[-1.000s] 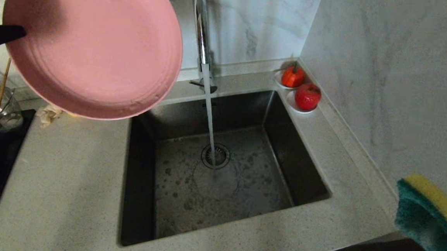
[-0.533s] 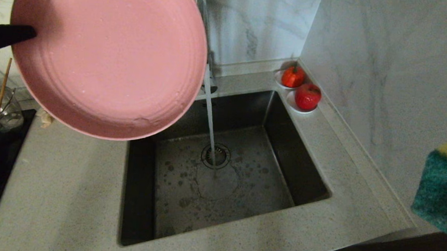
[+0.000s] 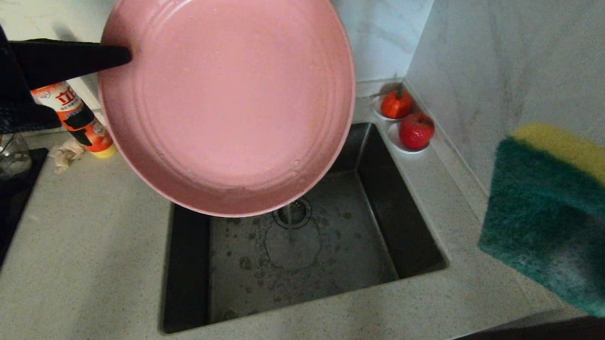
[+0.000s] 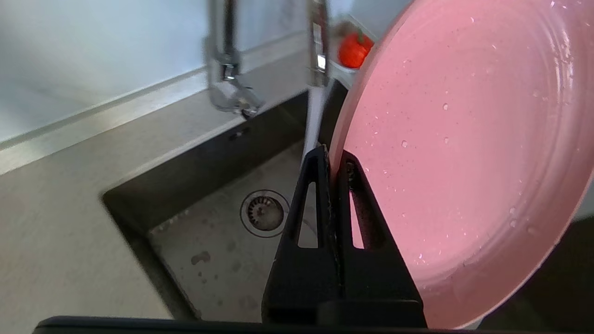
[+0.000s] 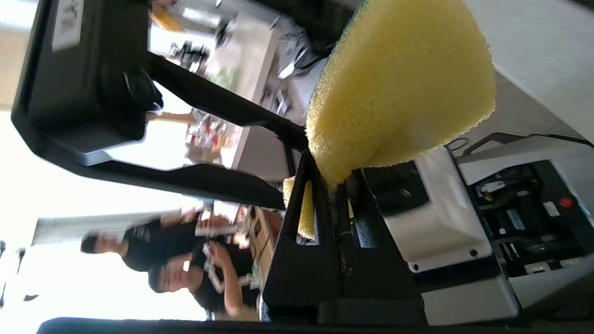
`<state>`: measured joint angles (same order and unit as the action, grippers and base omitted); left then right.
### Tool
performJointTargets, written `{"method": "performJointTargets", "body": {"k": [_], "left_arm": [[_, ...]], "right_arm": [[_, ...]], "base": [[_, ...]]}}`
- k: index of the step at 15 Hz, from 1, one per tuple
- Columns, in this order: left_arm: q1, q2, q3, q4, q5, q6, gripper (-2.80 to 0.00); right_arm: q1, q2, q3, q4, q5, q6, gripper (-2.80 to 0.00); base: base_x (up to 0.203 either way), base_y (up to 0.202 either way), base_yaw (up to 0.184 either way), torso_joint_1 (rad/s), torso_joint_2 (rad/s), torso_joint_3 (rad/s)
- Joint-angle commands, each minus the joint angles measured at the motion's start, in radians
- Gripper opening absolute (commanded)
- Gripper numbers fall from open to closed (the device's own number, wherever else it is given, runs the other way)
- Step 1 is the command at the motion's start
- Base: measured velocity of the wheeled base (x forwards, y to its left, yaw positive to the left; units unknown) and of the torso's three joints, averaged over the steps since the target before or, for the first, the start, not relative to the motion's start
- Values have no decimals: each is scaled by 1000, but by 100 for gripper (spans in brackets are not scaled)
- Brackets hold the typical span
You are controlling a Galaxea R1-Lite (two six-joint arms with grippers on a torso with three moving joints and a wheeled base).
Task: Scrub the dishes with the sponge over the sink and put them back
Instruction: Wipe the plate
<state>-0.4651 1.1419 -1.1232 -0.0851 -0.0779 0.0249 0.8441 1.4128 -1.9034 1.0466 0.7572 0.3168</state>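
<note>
Left gripper (image 4: 333, 160) pinches the pink plate's (image 3: 228, 92) rim, tilting it over the sink (image 3: 329, 255) so drips drain; right gripper (image 5: 335, 182) is clamped on the sponge (image 3: 562, 217), green side facing the plate, ready to scrub.

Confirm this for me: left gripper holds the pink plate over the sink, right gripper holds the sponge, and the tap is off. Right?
Not quite: the tap is running. The left wrist view shows water falling past the pink plate into the sink. The left gripper and the right gripper with the sponge are as stated.
</note>
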Motion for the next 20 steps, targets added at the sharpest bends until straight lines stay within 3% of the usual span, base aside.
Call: {"method": "performJointTargets", "body": {"k": [1, 4, 7, 10, 12, 15, 17, 20], "left_arm": [[-24, 31, -1, -2, 0, 21, -280], [-58, 60, -1, -4, 10, 45, -280], [-119, 108, -1, -17, 100, 67, -280], [-142, 130, 0, -19, 110, 66, -280], [-142, 147, 2, -33, 114, 64, -280], [-148, 168, 12, -77, 159, 61, -280], [-167, 172, 17, -79, 170, 61, -280], [-175, 197, 17, -125, 223, 64, -280]], "right_arm": [[66, 77, -35, -1, -1, 3, -280], [94, 110, -36, -11, -3, 2, -280], [97, 152, -36, -25, -18, 2, -280], [129, 195, -36, -59, -194, 2, -280], [168, 210, -36, -87, -262, 4, -280], [227, 240, -36, -132, -438, 17, -280], [268, 259, -36, -176, -492, 63, -280], [289, 281, -36, -197, -511, 82, -280]], "base": [[0, 0, 0, 0, 0, 0], [0, 0, 0, 0, 0, 0], [0, 0, 0, 0, 0, 0], [0, 0, 0, 0, 0, 0], [0, 0, 0, 0, 0, 0], [0, 0, 0, 0, 0, 0], [0, 0, 0, 0, 0, 0], [0, 0, 0, 0, 0, 0]]}}
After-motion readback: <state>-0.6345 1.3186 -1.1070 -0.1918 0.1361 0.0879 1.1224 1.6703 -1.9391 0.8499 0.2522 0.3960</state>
